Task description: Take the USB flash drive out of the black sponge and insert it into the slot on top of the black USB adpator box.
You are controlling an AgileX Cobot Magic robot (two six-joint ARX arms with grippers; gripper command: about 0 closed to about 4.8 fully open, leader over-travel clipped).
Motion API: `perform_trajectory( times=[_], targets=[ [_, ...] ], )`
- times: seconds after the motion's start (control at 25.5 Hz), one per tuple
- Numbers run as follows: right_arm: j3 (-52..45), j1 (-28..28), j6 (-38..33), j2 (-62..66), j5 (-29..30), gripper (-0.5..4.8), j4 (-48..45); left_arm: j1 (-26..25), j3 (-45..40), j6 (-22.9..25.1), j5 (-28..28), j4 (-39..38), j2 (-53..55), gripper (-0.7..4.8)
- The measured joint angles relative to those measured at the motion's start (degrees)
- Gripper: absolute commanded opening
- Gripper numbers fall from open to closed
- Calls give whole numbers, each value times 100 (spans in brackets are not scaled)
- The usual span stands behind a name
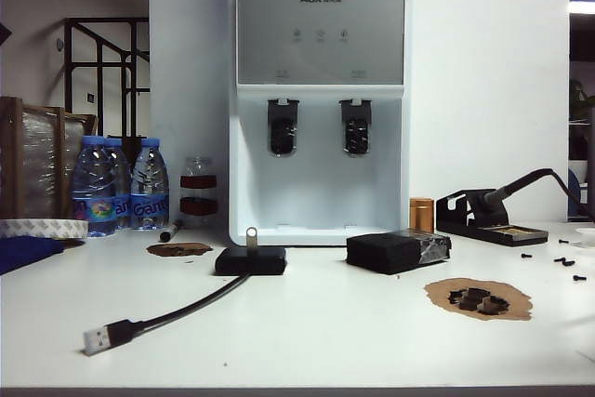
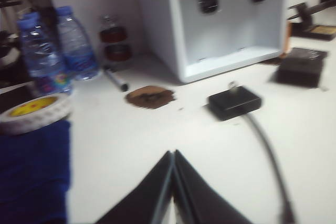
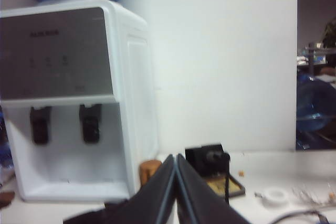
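Note:
The silver USB flash drive (image 1: 250, 235) stands upright out of the top of the flat black USB adpator box (image 1: 251, 260), so the slot itself is hidden under it. The box's cable runs forward to a silver plug (image 1: 98, 337). The black sponge (image 1: 398, 250), part wrapped in clear tape, lies to the right of the box. Neither arm shows in the exterior view. My left gripper (image 2: 173, 153) is shut and empty, well back from the box (image 2: 234, 103), the drive (image 2: 231, 85) and the sponge (image 2: 301, 66). My right gripper (image 3: 175, 157) is shut and empty, pointing level at the back wall.
A white water dispenser (image 1: 319, 109) stands behind the box. Water bottles (image 1: 119, 183), a tape roll (image 1: 42, 227) and a blue cloth (image 1: 28, 251) are at the left. A soldering iron stand (image 1: 488, 216), loose screws (image 1: 562, 262) and black foam scraps (image 1: 479, 299) are at the right.

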State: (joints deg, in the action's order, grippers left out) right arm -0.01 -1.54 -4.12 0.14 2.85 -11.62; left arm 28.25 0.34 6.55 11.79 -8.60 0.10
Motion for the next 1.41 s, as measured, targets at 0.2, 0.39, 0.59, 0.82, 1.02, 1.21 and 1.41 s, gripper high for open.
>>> perform_trajectory(
  times=[0.2, 0.39, 0.59, 0.82, 1.02, 1.21, 1.41],
  targets=[
    [0, 0, -116, 0, 13, -1, 732, -866, 0, 81, -251, -15, 0, -5],
    [0, 0, -205, 0, 13, -1, 2011, -1392, 0, 55, -389, -33, 0, -5],
    [0, 0, -205, 0, 15, -1, 1989, -1781, 0, 55, -341, -37, 0, -5],
    [0, 0, -210, 0, 15, -1, 1991, -2315, 0, 55, -387, -39, 0, -5],
    [0, 0, -210, 0, 15, -1, 1991, -2315, 0, 55, -391, -37, 2, -5],
    [0, 0, -210, 0, 15, -1, 1991, -2315, 0, 55, -391, -31, 2, -5],
    [0, 0, -210, 0, 15, -1, 1991, -2315, 0, 55, -391, -24, 0, -5]
  ],
)
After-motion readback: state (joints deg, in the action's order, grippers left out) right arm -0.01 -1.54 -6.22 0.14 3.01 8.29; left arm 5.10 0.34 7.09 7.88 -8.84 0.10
